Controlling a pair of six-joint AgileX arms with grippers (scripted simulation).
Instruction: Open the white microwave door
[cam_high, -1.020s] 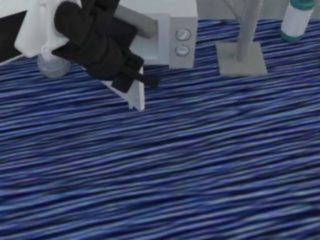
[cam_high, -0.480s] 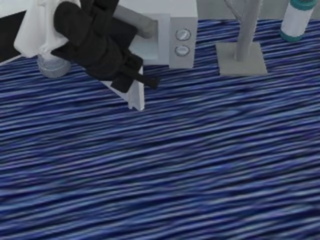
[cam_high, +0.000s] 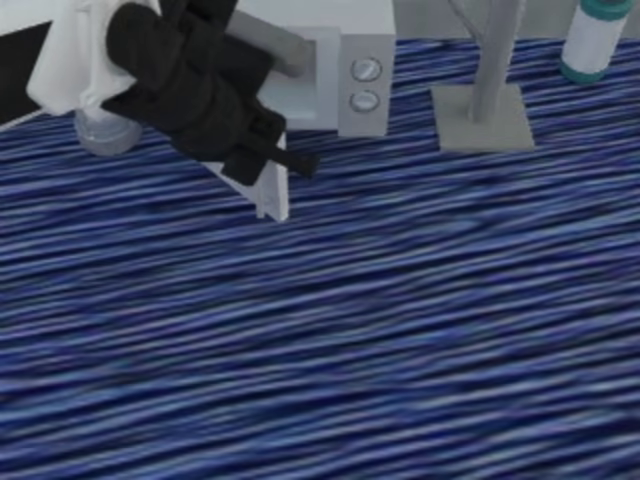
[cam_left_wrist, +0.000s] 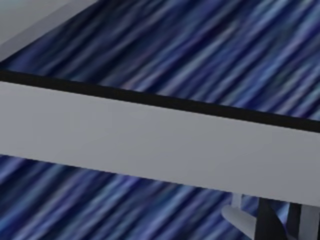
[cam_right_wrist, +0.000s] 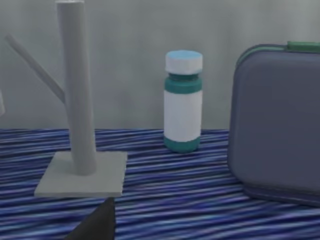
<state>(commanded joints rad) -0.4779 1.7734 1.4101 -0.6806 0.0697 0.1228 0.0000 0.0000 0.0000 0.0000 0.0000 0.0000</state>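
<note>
**Microwave door stands swung out as left arm leans over it**

Covering the whole scene, the blue striped tablecloth (cam_high: 400, 340) runs edge to edge beneath the overhead camera. The white microwave (cam_high: 335, 60) sits at about 11 o'clock on the table, its two round silver knobs (cam_high: 366, 69) facing forward on the right panel and its cavity exposed. The door (cam_high: 275, 190) is swung outward to the microwave's 7 o'clock, seen edge-on as a white slab reaching toward the table's middle. The left arm's black wrist covers much of the door, and the left gripper (cam_high: 290, 160) sits against the door's outer end, fingers apparently closed around its edge, though the grip itself is partly hidden. From the left wrist camera, the door's pale edge (cam_left_wrist: 160, 145) fills the frame as a broad band. A grey square-based stand (cam_high: 482, 115) rests at the microwave's 3 o'clock. A teal bottle with white label and cap (cam_high: 596, 40) stands at the table's 1 o'clock corner; a grey-blue case (cam_right_wrist: 277, 120) sits beside it. A clear round container (cam_high: 105, 132) lies at the microwave's 9 o'clock. Only a dark fingertip (cam_right_wrist: 97, 222) of the right gripper shows; cannot tell its state.
</note>
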